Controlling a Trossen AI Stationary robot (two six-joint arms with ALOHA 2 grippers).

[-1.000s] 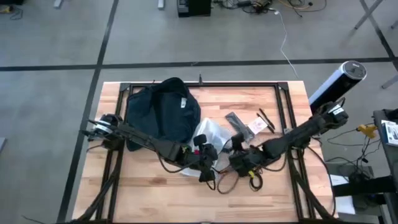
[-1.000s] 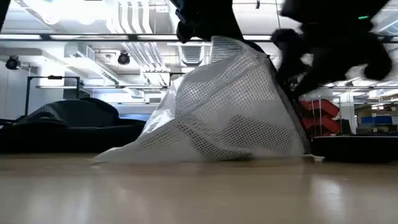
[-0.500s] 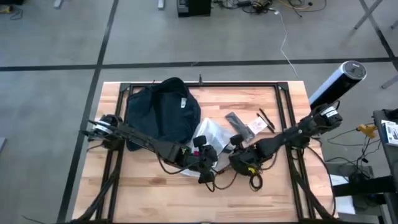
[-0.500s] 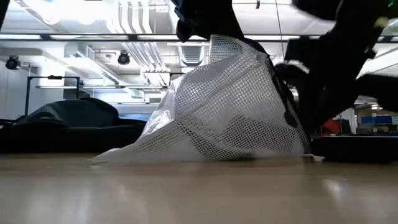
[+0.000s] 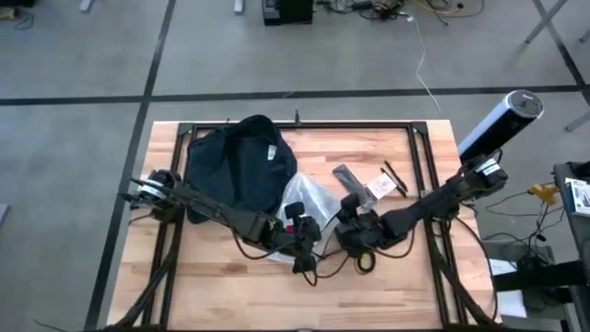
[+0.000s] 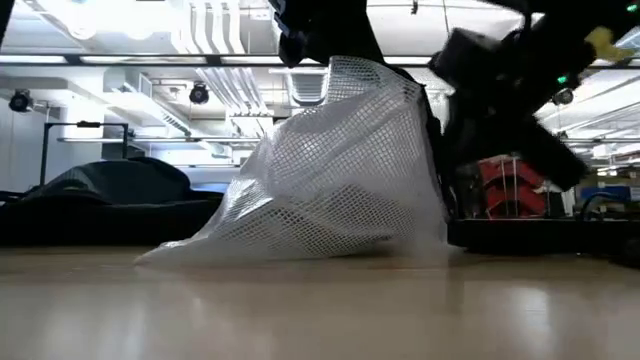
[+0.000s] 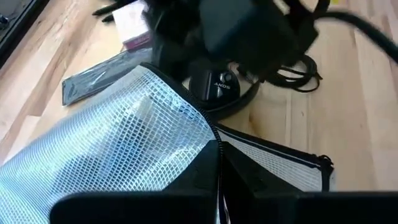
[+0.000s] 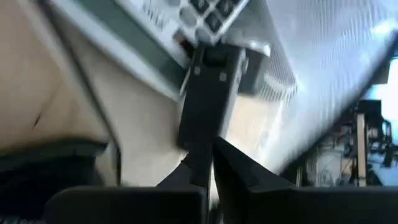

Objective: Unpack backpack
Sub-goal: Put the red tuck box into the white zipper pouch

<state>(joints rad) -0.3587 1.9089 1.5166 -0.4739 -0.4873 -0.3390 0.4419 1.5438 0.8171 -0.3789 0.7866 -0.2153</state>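
The dark navy backpack (image 5: 241,169) lies slumped at the table's far left. Just right of it a white mesh pouch (image 5: 309,198) stands raised like a tent (image 6: 340,170), its lower edge on the table. My left gripper (image 5: 300,240) is shut on the pouch's top. Black headphones (image 7: 217,87) with cables (image 5: 364,261) lie right of the pouch. My right gripper (image 5: 347,224) hovers over them, reaching into the pouch's opening, at a small black item there. My left gripper pinches the pouch's dark-trimmed zipper edge (image 7: 217,146) between its two fingers, coming from the near side. That edge is lifted; the mesh hangs slack from it down to the table. My right gripper has its fingertips at a small black item in the pouch, the fingers lying along it. Whether the headphones are clear of the table cannot be told.
Far right of the pouch lie a flat grey case (image 5: 348,178), a white and pink card (image 5: 380,189) and a pen (image 5: 395,175). Black frame rails (image 5: 426,171) run along the table's sides. A dark cylinder (image 5: 502,120) stands beyond the right edge.
My right gripper has moved toward the table's left, up against the pouch, and the headphone cables have slid left with it. The pouch's right side has been pushed left a little.
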